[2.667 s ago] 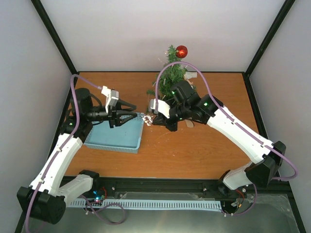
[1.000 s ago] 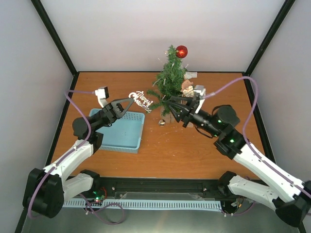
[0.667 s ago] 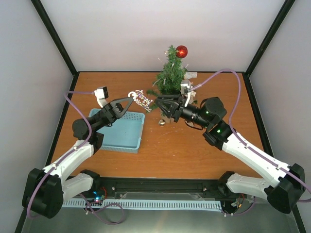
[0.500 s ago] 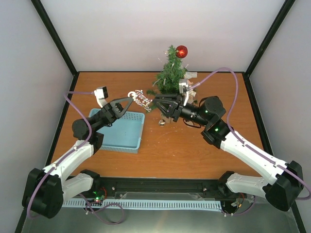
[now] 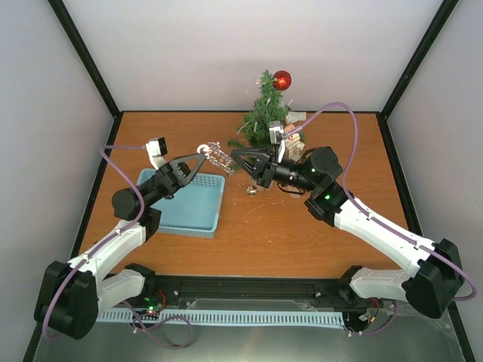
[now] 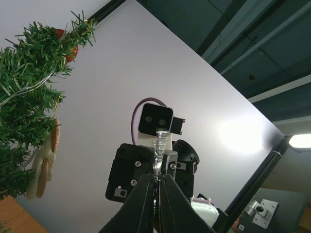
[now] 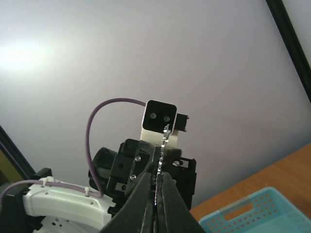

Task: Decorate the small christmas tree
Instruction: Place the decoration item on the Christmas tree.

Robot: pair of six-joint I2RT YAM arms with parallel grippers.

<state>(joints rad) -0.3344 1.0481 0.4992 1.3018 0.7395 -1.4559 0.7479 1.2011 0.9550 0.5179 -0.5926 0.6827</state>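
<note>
The left gripper [image 5: 202,153] and right gripper [image 5: 234,154] both pinch a glittery sign [image 5: 219,154], perhaps lettered but blurred, at eight o'clock from the small christmas tree [image 5: 264,113].

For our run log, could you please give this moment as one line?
left gripper: shut on glitter sign | right gripper: shut on same sign, mid-air | small christmas tree: upright, red bauble near top

Small christmas tree [image 5: 264,113], dark green, bristly, slim at the tip. Stands upright near the far edge of the tabletop [image 5: 302,241], right of centre, close to the pale back wall [image 5: 226,45]. Carries a shiny red ball [image 5: 281,79] beside its tip and a pale hanging figure [image 6: 43,167] low on one side. Fills the left edge of the left wrist view, branches spread; base hidden.
</note>
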